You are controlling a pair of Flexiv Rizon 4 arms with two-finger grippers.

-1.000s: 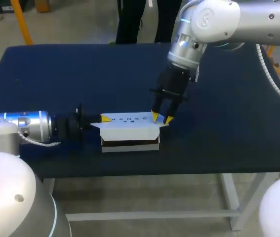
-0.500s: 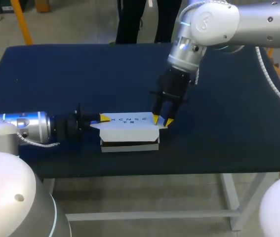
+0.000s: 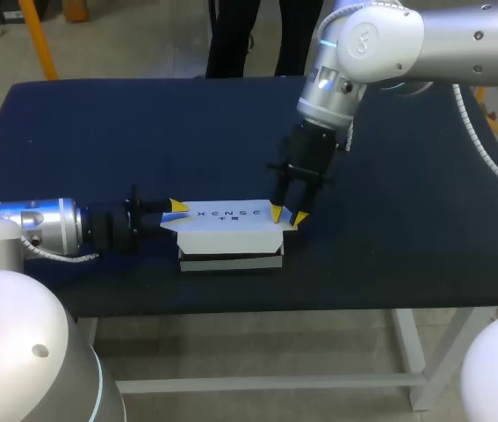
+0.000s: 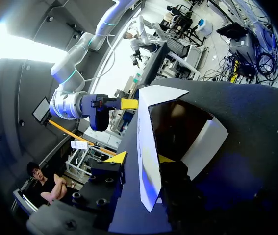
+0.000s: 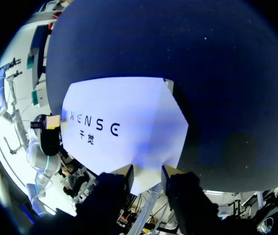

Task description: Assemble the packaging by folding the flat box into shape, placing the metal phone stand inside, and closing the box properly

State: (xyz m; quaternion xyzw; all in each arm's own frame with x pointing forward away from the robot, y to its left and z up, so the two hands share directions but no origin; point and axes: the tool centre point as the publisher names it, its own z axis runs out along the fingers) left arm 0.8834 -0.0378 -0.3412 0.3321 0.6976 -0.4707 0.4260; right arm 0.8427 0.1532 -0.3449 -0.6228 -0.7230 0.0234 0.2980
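Observation:
The white box stands near the table's front edge, its printed lid lying over the top. In the left wrist view the box's end gapes; the inside is dark and I cannot make out the phone stand. At the box's left end is my left gripper, level with the table. It is open, and the lid's thin edge runs between its fingers. My right gripper comes down from above at the box's right end. Its yellow tips stand apart astride the lid's tapered side flap.
The dark blue table stretches wide behind and to both sides of the box. Its front edge lies close below the box. My right arm's gripper shows beyond the lid in the left wrist view.
My left gripper has opened its fingers and drawn back a little to the left from the box's end. The right gripper has barely shifted at the right flap.

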